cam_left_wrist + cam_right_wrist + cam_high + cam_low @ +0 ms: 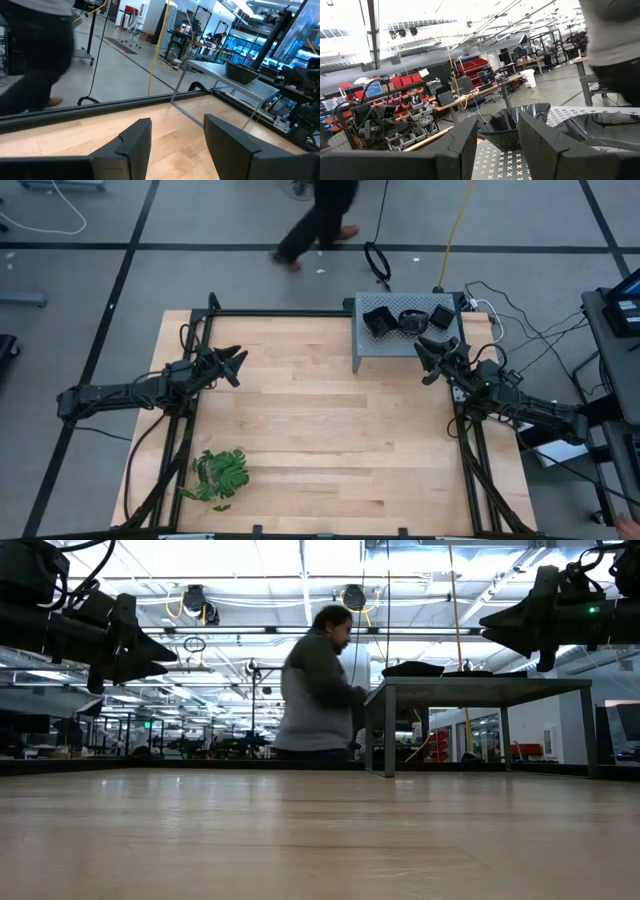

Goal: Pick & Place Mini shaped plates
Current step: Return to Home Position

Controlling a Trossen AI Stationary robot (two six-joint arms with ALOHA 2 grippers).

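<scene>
Here both arms hang above the tabletop (pixel 330 430), neither carrying anything. The right hand (pixel 425 360) has its two fingers spread apart with nothing between them. The left hand (pixel 236 366) is the same, fingers parted on bare air, as each wrist view confirms.

The mini shaped plates (pixel 412 320) stand in three dark clusters on the grey perforated shelf (pixel 372 352), a raised platform on legs. They lie directly ahead of the right hand, just beyond its fingertips and below its level; the low view puts that hand higher than the shelf top. The row of clusters runs at a slant to the line along which the right hand points, nearer to along it than across it. In the right wrist view a glossy dish (pixel 512 127) shows through the gap between the fingers. How many plates make up each cluster cannot be told.

The right hand is much the nearer; from the left hand the plates lie far ahead, across the tabletop. Every plate in view sits on the shelf, so placing appears finished, and the coming move is judged a withdrawal. The right hand should back off without dipping, since the nearest rims sit just ahead and lower.

A green sprig (pixel 218 475) lies well to one side of the left hand, out of both paths. A person (pixel 318 220) walks on the floor beyond the shelf.
</scene>
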